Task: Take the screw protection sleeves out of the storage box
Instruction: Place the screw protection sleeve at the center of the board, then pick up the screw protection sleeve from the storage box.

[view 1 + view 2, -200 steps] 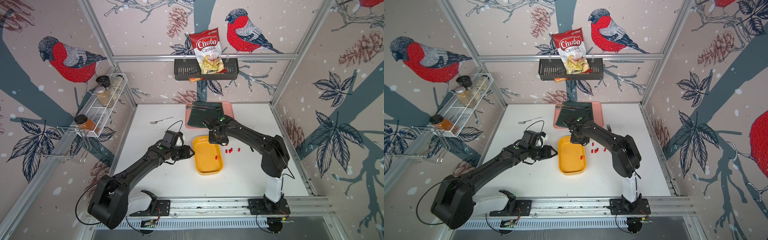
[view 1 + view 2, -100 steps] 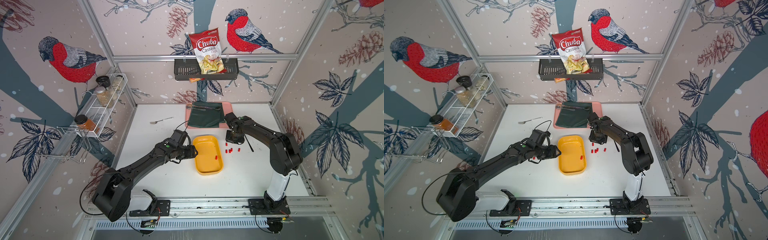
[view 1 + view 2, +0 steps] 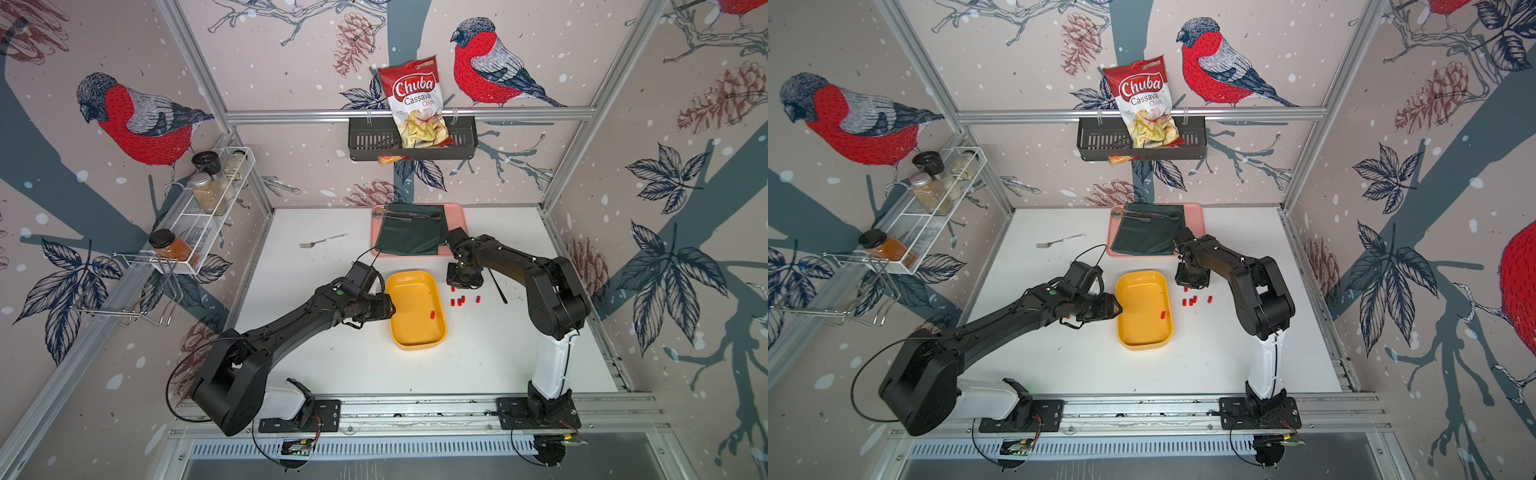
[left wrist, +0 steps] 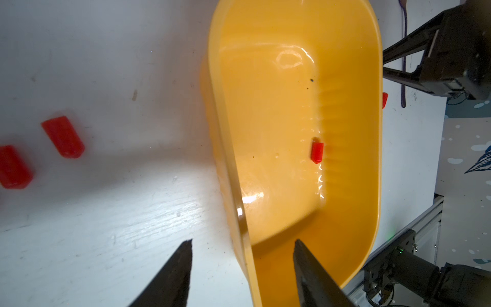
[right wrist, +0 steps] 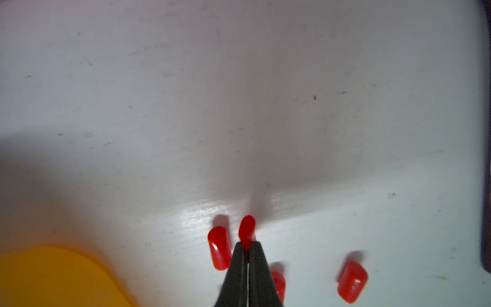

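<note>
Now my right tool clamps a stubby red plastic sleeve; my left tool gapes astride the wall of the yellow-orange tray.

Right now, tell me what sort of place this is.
Probably a robot test cell dressed as a kitchen: an aluminium frame with bird-print walls, a left arm and right arm bolted to a front rail, plus a spice rack and a wall basket holding a chips bag.

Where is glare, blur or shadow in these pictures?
Left wrist view: bright glare inside the yellow tray; the red caps on the table look soft. Right wrist view: a broad shadow lies ahead of the right gripper; the tray corner is blurred.
</note>
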You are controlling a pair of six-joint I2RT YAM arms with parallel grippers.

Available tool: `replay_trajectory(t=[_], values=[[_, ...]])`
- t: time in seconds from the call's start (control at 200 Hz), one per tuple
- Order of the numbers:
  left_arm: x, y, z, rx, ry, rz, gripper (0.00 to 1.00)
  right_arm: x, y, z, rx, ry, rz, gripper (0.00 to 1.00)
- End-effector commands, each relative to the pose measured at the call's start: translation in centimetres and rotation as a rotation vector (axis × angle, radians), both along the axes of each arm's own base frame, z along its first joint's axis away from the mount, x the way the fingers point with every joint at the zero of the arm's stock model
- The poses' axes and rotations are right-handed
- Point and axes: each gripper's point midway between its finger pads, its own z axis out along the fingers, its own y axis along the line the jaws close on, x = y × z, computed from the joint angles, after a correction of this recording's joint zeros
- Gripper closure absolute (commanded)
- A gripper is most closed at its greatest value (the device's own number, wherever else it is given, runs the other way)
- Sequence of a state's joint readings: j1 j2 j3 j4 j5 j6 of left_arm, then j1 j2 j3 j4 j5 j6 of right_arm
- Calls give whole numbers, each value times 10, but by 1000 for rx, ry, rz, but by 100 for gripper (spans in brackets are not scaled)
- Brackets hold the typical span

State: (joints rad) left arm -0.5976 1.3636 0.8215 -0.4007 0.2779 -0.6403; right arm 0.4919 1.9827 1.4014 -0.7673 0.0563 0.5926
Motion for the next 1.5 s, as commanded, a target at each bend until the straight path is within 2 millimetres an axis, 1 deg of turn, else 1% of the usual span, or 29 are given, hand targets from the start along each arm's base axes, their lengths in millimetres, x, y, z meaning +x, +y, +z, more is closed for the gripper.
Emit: replay_trajectory(t=[0.0, 0.085, 0.21, 0.275, 0.455, 0.6, 0.69, 0.755, 0.83, 0.885, 0.96, 1.025, 1.081, 1.171, 1.296, 1.386, 1.496], values=[[2, -2, 0, -6, -7, 2, 39, -2, -1, -3, -11, 3, 18, 91], [4, -3, -1, -6, -8, 2, 39, -2, -2, -4, -17, 6, 16, 86], [4, -3, -1, -7, -7, -2, 39, 0, -4, 1, -23, -7, 12, 70], [4, -4, 0, -7, -8, -2, 39, 2, -4, 7, -19, -20, 4, 65], [5, -4, 1, -7, -13, -9, 39, 4, -2, 25, -9, -47, -7, 63], [5, -5, 0, -9, -10, -11, 39, 1, 0, 48, -11, -67, -23, 63], [5, -6, -2, -11, -7, -15, 39, -6, 17, 67, 10, -84, -8, 63], [5, -6, -2, -12, -7, -17, 39, -17, 40, 80, 37, -85, 23, 63], [5, -7, -2, -15, -8, -16, 39, -35, 68, 87, 55, -61, 49, 63], [6, -8, -2, -19, -8, -19, 40, -54, 84, 84, 57, -14, 63, 62], [5, -8, -3, -20, -5, -22, 40, -78, 99, 75, 35, 43, 73, 62], [5, -8, -4, -19, -4, -22, 40, -94, 108, 66, 16, 80, 76, 61], [5, -9, -5, -19, -4, -25, 40, -102, 111, 58, -1, 96, 73, 61], [5, -10, -7, -23, -1, -29, 40, -109, 112, 44, -35, 122, 72, 61], [5, -10, -9, -21, 3, -35, 41, -110, 105, 31, -113, 136, 74, 61], [5, -10, -9, -19, 2, -40, 41, -111, 105, 25, -136, 145, 79, 61], [4, -10, -10, -16, 3, -40, 41, -109, 99, 20, -170, 144, 77, 61]])
